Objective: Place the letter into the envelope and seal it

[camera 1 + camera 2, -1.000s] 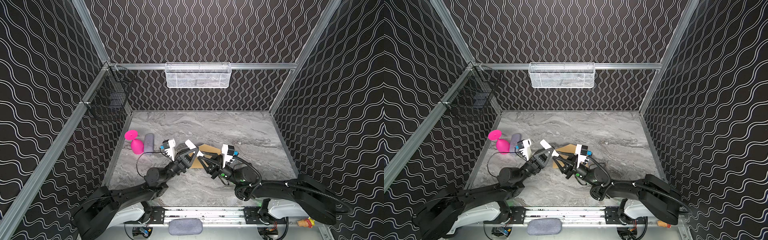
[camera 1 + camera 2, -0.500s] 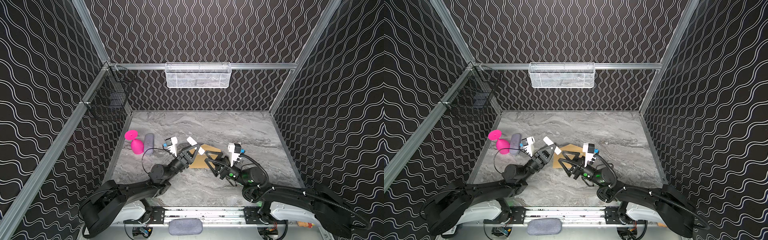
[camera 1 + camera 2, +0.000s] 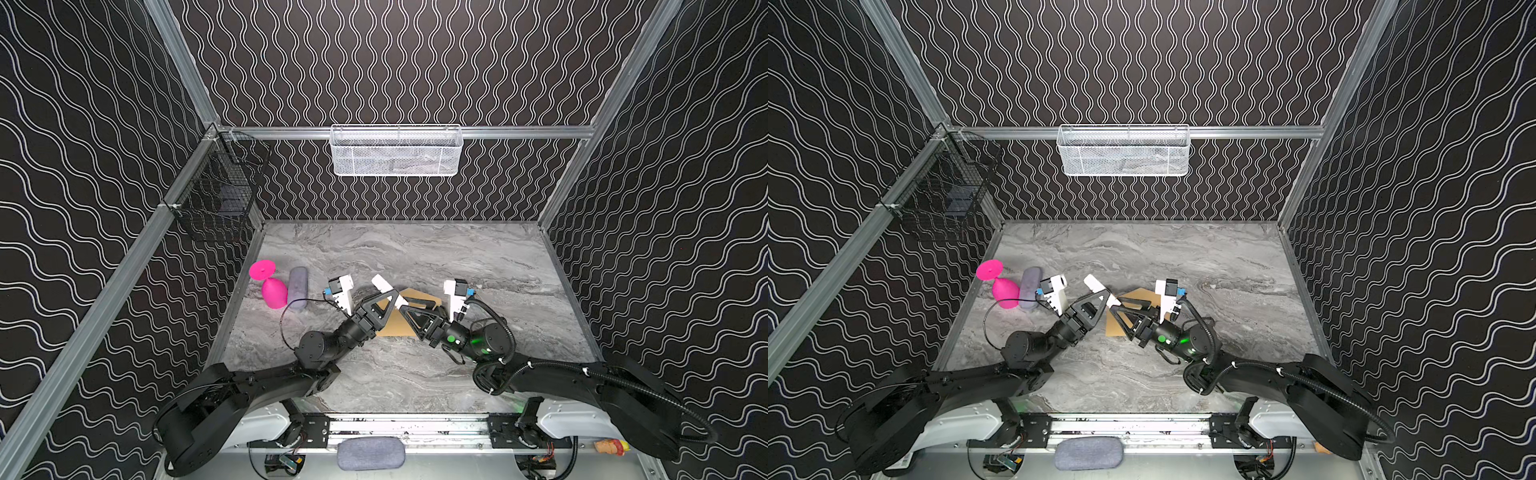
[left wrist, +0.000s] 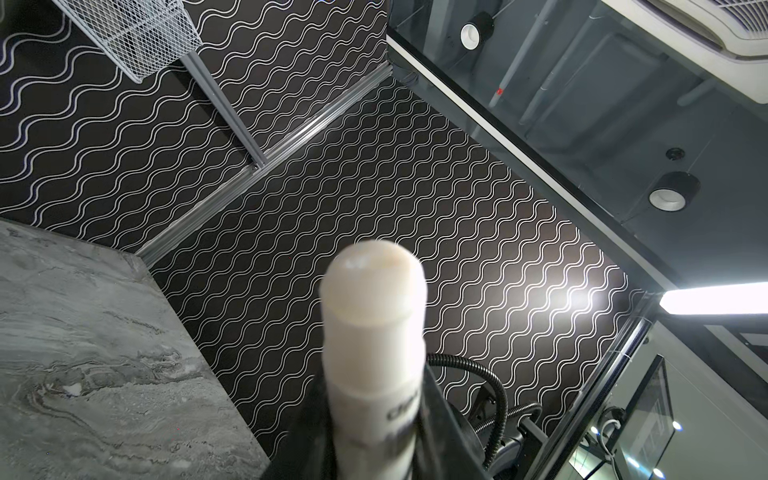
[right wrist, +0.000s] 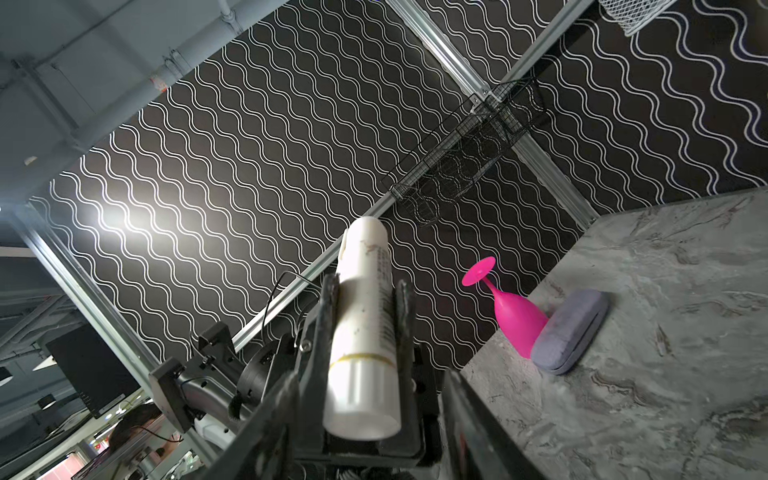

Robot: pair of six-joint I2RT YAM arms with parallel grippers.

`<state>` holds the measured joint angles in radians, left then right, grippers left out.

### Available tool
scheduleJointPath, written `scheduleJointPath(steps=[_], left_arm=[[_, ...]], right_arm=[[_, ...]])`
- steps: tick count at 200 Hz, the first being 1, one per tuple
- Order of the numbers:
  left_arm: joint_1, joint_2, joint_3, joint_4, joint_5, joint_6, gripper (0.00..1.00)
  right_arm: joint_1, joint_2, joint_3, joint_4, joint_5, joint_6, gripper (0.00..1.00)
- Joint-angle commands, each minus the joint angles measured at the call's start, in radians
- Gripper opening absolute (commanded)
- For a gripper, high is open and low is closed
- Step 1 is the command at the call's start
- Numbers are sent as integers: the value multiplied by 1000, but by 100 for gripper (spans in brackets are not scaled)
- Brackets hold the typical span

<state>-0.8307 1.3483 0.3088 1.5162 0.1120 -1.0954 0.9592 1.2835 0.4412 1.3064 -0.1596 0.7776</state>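
- Currently L pincer (image 3: pixel 390 296) clenched on white tube (image 4: pixel 374 332), held above tabletop (image 3: pixel 478 257).
- R pincer (image 3: pixel 405 309) released, jaws apart flanking tube's end.
- Brown envelope (image 3: pixel 419 297) flat on tabletop beneath both pincers; pink glass (image 3: pixel 274 293), grey case (image 3: pixel 298 286) at its 9 o'clock.

The envelope (image 3: pixel 419 297) is matt kraft-brown paper; the tabletop (image 3: pixel 415 257) looks like smooth grey marble with a faint sheen. The white tube (image 5: pixel 363 332) is smooth plastic, scuffed and slightly glossy — the pink goblet (image 5: pixel 517 320) glossier plastic, the grey case (image 5: pixel 570 332) matt and cloth-like. The white mesh basket (image 3: pixel 395 151) and black wire basket (image 3: pixel 216 199) are painted metal.
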Motion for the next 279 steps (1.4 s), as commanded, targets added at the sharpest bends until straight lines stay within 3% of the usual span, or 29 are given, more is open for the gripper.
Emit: scheduleJointPath(steps=[1, 24, 106, 214, 254, 270, 279], left_arm=[[-1, -9, -3, 23, -8, 17, 0], [-1, -20, -9, 16, -10, 23, 0], [-1, -24, -21, 27, -15, 31, 0], [-2, -8, -18, 26, -9, 45, 0], [-2, -31, -41, -13, -24, 110, 54], [-2, -51, -60, -43, -37, 149, 71], [-1, -66, -70, -67, -43, 176, 75]], right_arm=[[-3, 31, 23, 97, -43, 21, 50], [-6, 55, 36, 123, -61, 26, 45], [-7, 94, 74, 126, -92, 23, 40], [-7, 59, 75, 55, -89, -9, 22], [-27, -32, 73, -125, -67, -64, 15], [-50, -66, 66, -197, -68, -73, 13], [-66, -90, 64, -248, -74, -82, 13]])
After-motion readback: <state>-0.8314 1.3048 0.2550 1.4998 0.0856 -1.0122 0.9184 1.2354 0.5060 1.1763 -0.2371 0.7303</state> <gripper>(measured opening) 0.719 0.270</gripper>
